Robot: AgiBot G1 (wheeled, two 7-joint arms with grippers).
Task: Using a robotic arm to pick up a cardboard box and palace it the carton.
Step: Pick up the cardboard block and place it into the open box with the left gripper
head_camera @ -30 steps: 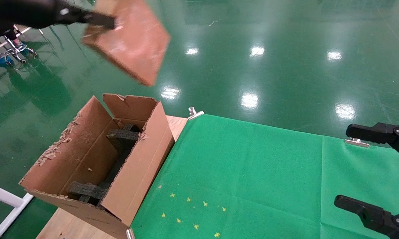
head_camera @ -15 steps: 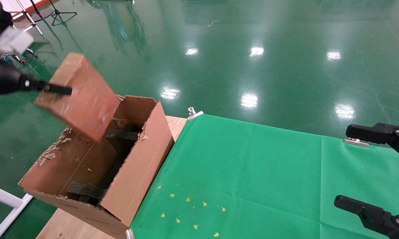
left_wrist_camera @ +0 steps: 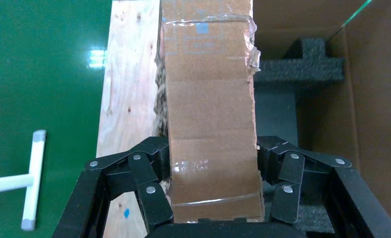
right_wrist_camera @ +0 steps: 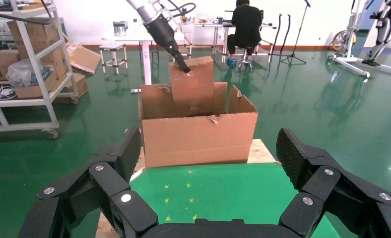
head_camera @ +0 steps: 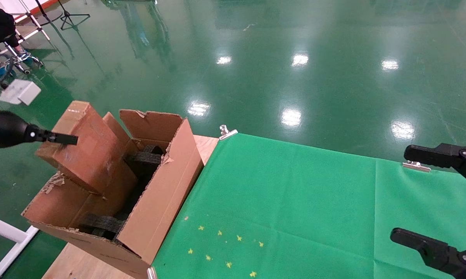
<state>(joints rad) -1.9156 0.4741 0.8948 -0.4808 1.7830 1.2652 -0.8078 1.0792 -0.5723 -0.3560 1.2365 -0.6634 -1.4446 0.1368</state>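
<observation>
My left gripper (head_camera: 68,139) is shut on the cardboard box (head_camera: 87,149), a small taped brown box held tilted on end. The box is over the left side of the open carton (head_camera: 159,193), with its lower end below the tops of the flaps. In the left wrist view the gripper (left_wrist_camera: 212,153) clamps the box (left_wrist_camera: 208,99) by its two sides, with black foam (left_wrist_camera: 297,69) beyond it inside the carton. The right wrist view shows the white robotic arm (right_wrist_camera: 156,20) holding the box (right_wrist_camera: 193,84) above the carton (right_wrist_camera: 198,139). My right gripper (head_camera: 415,197) is open and empty over the green cloth at the right.
A green cloth (head_camera: 295,201) covers the wooden table (head_camera: 206,145), held by metal clips (head_camera: 227,132). The carton stands at the table's left end. A white frame (head_camera: 8,232) is on the floor to the left. A shelf rack (right_wrist_camera: 25,74) and a seated person (right_wrist_camera: 245,22) are far behind.
My left gripper has carried the cardboard box down and to the left, from high above the floor to the carton's left side. The right arm has not moved.
</observation>
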